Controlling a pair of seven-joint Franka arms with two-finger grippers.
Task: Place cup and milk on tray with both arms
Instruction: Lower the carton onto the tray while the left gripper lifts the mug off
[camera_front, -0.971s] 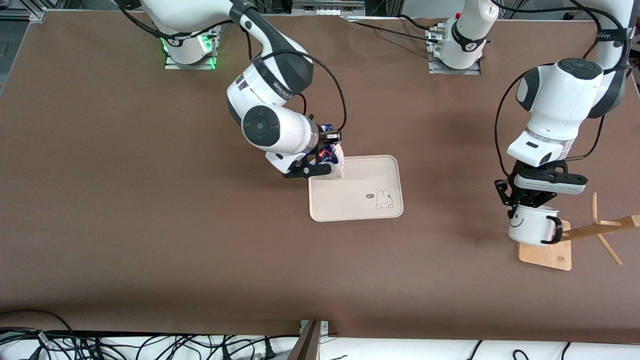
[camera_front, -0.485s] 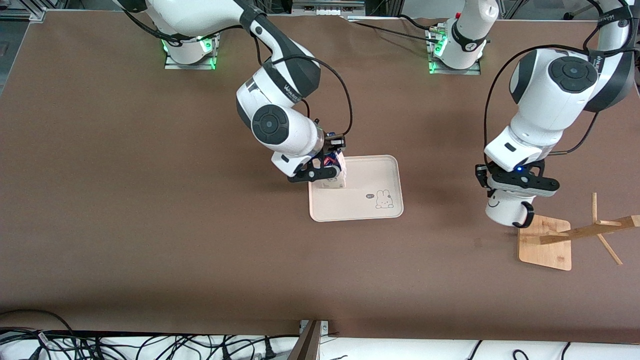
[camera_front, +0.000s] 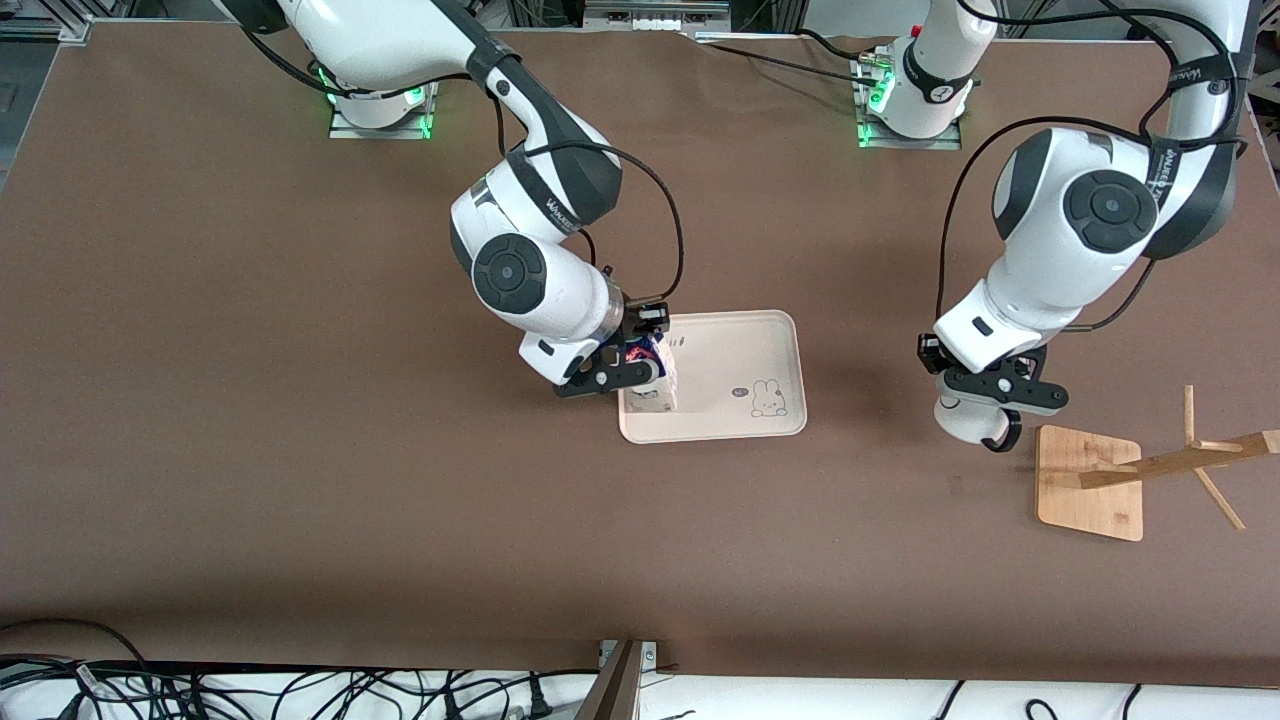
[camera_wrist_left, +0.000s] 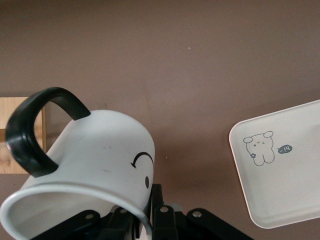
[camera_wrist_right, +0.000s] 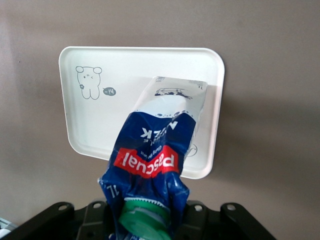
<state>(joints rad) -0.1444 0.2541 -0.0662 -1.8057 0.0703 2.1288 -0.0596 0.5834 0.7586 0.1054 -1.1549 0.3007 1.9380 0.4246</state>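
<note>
Milk (camera_front: 655, 385) (held) over tray (camera_front: 760, 340) edge.

The green-capped milk (camera_front: 655, 385) carton hangs tilted over the cream bunny tray (camera_front: 740, 370). The white smiley cup (camera_front: 968, 420), black-handled, hangs over bare bench beside the tray.

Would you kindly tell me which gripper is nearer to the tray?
Right. The right gripper holds the milk over the tray; the left gripper carries the cup above bare table toward the left arm's end.
</note>
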